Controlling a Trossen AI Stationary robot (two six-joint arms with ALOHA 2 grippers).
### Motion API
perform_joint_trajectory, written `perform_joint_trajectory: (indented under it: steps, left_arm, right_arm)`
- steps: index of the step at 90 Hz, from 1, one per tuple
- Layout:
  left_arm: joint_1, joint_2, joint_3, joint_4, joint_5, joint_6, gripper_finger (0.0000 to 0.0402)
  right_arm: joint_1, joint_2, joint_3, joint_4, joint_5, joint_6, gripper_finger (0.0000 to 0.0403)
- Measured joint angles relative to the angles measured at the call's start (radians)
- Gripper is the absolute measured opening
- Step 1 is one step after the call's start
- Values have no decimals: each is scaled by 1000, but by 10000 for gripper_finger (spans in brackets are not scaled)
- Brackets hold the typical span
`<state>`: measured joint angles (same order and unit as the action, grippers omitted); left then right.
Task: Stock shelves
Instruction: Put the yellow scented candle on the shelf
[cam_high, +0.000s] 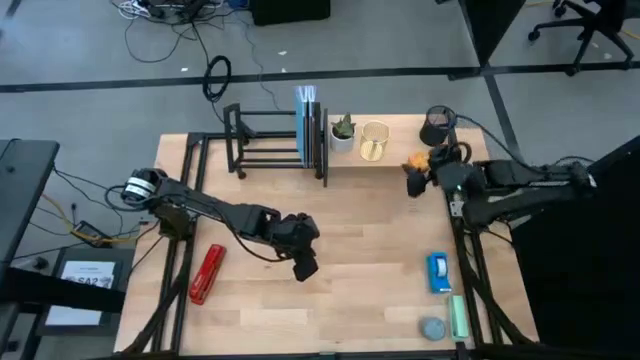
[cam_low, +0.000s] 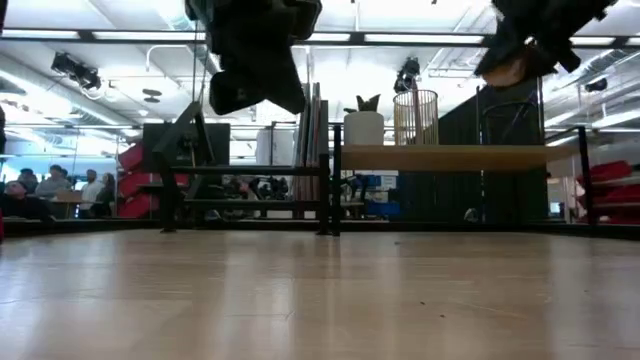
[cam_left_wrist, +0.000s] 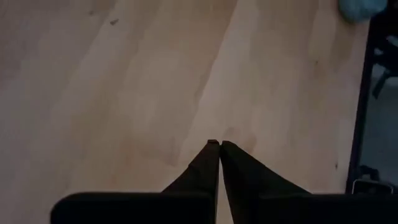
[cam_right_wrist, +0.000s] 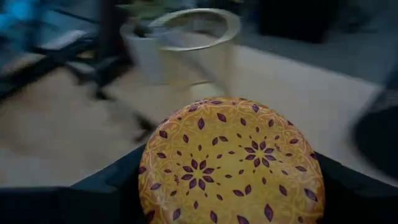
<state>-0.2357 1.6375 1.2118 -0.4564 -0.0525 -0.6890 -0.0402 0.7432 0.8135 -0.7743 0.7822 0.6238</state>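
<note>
right claw (cam_right_wrist: 230, 186) gripping patterned tin (cam_right_wrist: 231, 163); left claw (cam_left_wrist: 219, 144) closed

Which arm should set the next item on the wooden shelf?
Right. The right gripper already holds a round orange patterned tin above the wooden shelf, near the gold wire cup. The left gripper is shut, empty, over mid-table.

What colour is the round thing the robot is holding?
The round tin in the right gripper is golden yellow with purple leaf-flower patterns, clearest in the right wrist view.
</note>
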Motion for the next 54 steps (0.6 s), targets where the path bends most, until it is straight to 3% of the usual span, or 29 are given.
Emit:
perform_joint_trajectory:
  steps: [24,54]
  left_arm:
    - [27,0,0,26,0,-26,0]
    - [31,0,0,30,2,-30,0]
  right_arm:
    - [-264,151,0,35,-138,-162,260]
    - [-434,297,0,170,-263,-321,260]
